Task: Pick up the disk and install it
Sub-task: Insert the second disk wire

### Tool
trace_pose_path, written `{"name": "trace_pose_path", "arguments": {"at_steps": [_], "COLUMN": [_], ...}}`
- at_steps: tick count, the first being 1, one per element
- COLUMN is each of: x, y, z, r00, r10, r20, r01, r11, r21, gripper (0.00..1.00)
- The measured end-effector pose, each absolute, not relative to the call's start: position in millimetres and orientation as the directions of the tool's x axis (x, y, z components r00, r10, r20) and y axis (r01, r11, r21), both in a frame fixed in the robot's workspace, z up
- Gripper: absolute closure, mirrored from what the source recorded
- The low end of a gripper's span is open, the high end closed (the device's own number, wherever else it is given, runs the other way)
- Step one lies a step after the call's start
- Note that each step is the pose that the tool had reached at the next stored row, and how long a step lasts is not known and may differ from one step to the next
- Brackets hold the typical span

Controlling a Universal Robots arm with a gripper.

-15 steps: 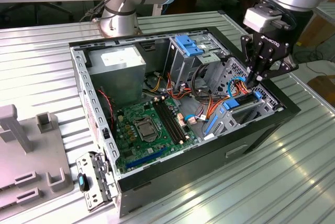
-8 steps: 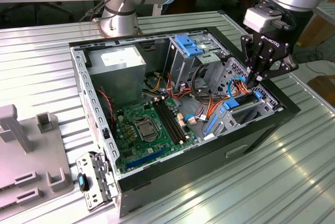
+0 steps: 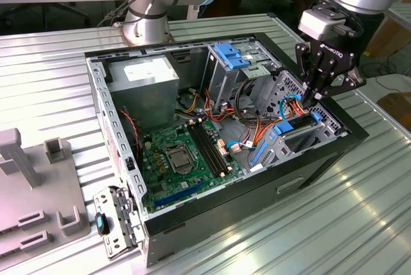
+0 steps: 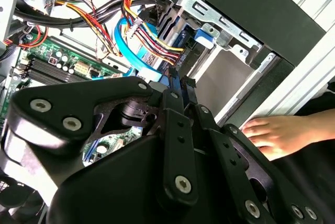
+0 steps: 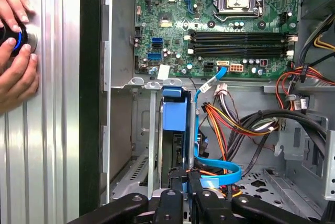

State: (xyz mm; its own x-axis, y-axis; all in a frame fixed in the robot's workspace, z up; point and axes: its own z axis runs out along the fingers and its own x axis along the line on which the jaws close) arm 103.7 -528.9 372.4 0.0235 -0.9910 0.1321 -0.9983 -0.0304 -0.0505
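The gripper, at the right of the exterior view, has its fingers pinched together, down by the disk in the drive cage.

The computer case is black outside and grey metal within. The motherboard is green, a flat cable light blue, wire bundles orange, red, yellow. The tabletop is ribbed silver. The gripper is black.
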Motion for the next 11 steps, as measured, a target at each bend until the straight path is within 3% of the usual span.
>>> {"name": "trace_pose_path", "arguments": {"at_steps": [5,7,11], "x": [96.5,95.8,95.7], "y": [-533.0,-533.0,-533.0], "z": [371.5,370.4,370.3], "r00": [0.024,0.023,0.024], "r10": [-0.992,-0.994,-0.994], "r20": [0.122,0.105,0.105], "r01": [-0.998,-0.998,-0.998], "r11": [-0.03,-0.029,-0.029], "r21": [-0.051,-0.052,-0.052], "gripper": [0.84,0.84,0.84]}}
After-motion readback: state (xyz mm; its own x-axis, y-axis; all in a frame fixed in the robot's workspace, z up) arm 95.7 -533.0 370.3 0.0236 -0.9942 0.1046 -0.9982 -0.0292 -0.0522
